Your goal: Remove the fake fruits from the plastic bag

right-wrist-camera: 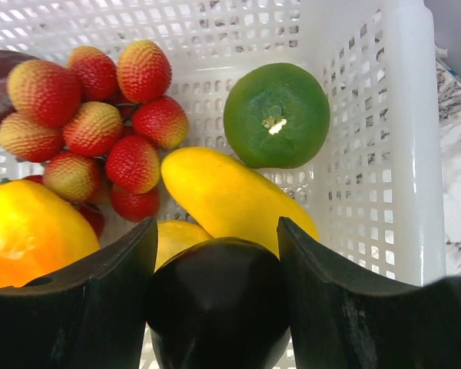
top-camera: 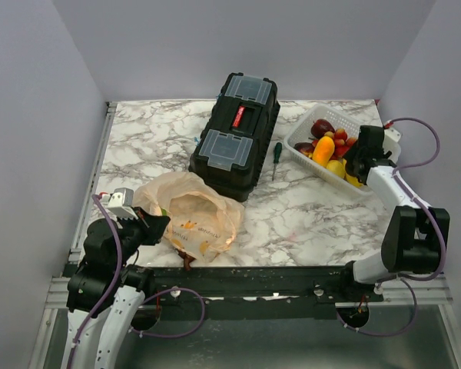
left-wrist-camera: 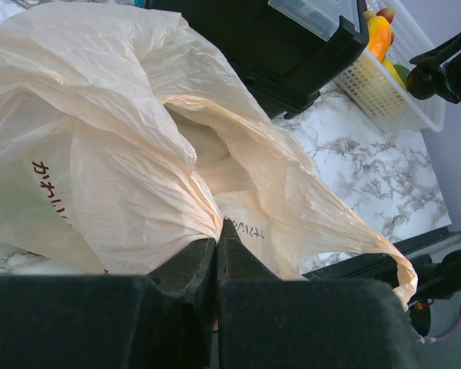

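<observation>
I'm pinching a fold of the plastic bag point(left-wrist-camera: 123, 138) in my closed left jaws | I'm clamping a dark purple fruit point(right-wrist-camera: 215, 307) between my right jaws, basket point(right-wrist-camera: 403, 154) beneath | risk: fruit bouncing out if released high

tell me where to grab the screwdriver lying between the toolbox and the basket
Grip the screwdriver by its green handle, coming straight down from above. It lies flat on the table, with the handle at the far end and the thin shaft pointing to the near edge. Close left-right across the handle: bare marble shows between it and the toolbox and the basket.
</observation>
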You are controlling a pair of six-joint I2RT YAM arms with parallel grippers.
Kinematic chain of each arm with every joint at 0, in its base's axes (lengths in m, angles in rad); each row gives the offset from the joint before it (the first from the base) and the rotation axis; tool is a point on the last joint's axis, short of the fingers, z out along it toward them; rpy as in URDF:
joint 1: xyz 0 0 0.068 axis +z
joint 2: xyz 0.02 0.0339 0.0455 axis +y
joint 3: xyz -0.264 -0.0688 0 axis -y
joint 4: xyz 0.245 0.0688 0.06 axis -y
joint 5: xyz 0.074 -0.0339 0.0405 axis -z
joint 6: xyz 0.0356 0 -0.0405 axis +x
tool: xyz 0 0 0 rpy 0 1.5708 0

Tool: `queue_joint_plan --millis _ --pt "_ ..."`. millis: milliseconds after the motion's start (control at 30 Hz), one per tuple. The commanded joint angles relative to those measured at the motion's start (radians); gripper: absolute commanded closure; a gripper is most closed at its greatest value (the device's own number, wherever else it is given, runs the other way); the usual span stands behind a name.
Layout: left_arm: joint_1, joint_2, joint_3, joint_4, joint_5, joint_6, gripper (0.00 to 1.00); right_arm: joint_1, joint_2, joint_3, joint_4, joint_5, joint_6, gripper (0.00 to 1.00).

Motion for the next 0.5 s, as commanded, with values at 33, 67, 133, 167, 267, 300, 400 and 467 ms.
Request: queue_joint_plan --millis 33,67,133,167,267,300,400,467 --pt "-0.004 0.011 0.001 0.009 -0.004 -0.002 1.00 -0.008 0.042 -0.006 -0.010 0.063 -0.012 0.74" --pt "-0.005 0.009 0.000 0.008 -0.008 -0.003 1.00 -0.007 0.049 -0.002 -0.013 0.062 -0.015 0.71" --pt "-0.005 0.009 0.000 0.010 -0.009 -0.005 1.00 -0.008 0.054 0.005 -0.027 0.068 -0.019 0.63" --pt "-0.005 0.008 0.000 0.010 -0.007 -0.003 1.00 -0.007 0.053 0.002 -0.028 0.070 -0.020 0.57" --pt "-0.005 0.017 0.000 0.010 -0.003 -0.001 1.00 -0.007 0.050 -0.009 -0.015 0.054 -0.022 0.43" --pt "-0.005 0.017 0.001 0.010 -0.004 -0.002 1.00 -0.008 0.052 -0.011 -0.010 0.045 -0.026 0.40" --pt "-0.005 0.019 0.000 0.010 -0.006 -0.004 1.00 -0.008 0.060 -0.005 -0.018 0.030 -0.035 0.29" --pt "-0.005 0.019 0.000 0.011 -0.002 -0.002 1.00 -0.008 0.058 -0.002 -0.023 0.014 -0.038 0.22"
